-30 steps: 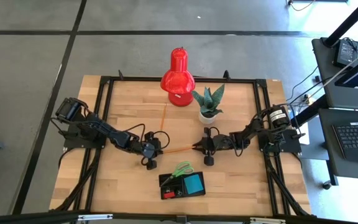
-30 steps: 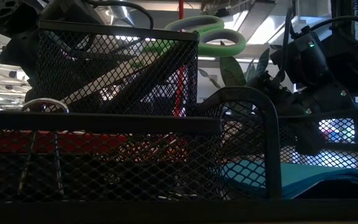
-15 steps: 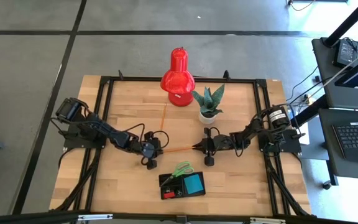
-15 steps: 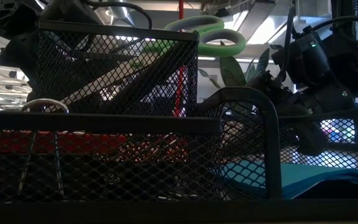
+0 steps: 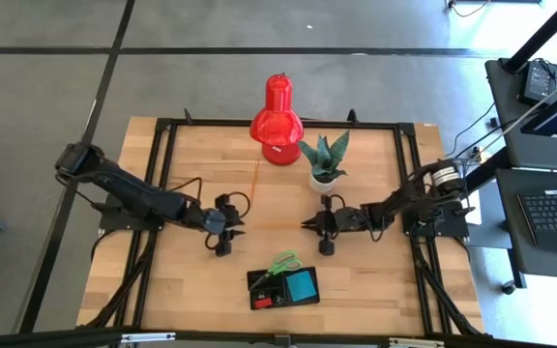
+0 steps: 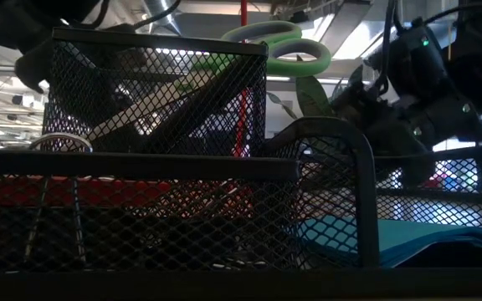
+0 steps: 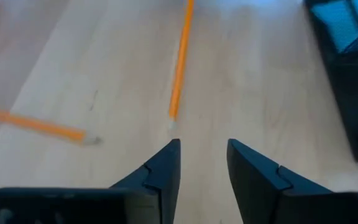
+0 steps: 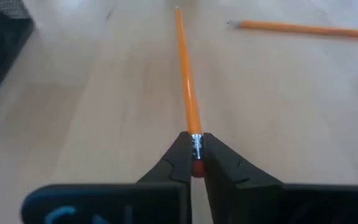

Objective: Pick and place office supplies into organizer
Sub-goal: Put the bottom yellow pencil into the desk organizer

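Two pencils lie on the table mid-frame in the high view. At centre left, the left gripper (image 5: 222,232) stands parted and empty, just clear of the near pencil's (image 8: 186,74) tip. That pencil runs left to right, its eraser end pinched in the right gripper (image 8: 195,152) at centre right. Its long axis points away from the organizer (image 5: 284,287), lower centre. Only the right wrist view shows that pinch; the low view shows scissors (image 6: 279,46) already standing in the organizer.

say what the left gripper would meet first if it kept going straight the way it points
Probably the tip of the orange pencil held by the right gripper; it lies just ahead of the open left gripper, though depth is unclear.
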Robot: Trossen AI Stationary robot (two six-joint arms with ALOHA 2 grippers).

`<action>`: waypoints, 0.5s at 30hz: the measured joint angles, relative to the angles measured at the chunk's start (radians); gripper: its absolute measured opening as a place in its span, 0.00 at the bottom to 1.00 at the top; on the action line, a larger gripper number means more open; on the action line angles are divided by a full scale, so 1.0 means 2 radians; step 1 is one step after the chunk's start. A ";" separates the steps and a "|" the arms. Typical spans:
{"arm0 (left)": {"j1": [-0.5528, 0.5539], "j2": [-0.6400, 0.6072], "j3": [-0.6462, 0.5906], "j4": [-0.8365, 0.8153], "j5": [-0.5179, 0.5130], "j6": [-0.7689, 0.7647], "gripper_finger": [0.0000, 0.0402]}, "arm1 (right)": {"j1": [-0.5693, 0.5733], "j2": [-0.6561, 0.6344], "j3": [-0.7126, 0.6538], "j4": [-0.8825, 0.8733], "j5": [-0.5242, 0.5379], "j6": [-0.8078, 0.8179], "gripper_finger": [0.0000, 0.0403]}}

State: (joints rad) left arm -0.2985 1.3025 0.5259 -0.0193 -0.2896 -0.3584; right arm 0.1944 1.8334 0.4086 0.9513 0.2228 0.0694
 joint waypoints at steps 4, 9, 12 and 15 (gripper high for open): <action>0.000 -0.013 0.000 -0.041 -0.004 -0.011 0.31 | 0.014 -0.045 0.015 -0.082 0.037 -0.023 0.06; 0.000 -0.013 0.000 -0.077 -0.009 -0.030 0.31 | 0.033 -0.104 0.080 -0.250 0.049 -0.052 0.06; 0.000 -0.013 0.000 -0.089 -0.017 -0.046 0.31 | 0.043 -0.127 0.145 -0.390 0.076 -0.060 0.06; 0.000 -0.013 0.000 -0.094 -0.017 -0.056 0.31 | 0.054 -0.135 0.215 -0.538 0.132 -0.068 0.06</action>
State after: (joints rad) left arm -0.2977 1.2758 0.5268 -0.2064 -0.3238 -0.4709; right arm 0.3016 1.5635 0.8380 -0.1241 0.4870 -0.0666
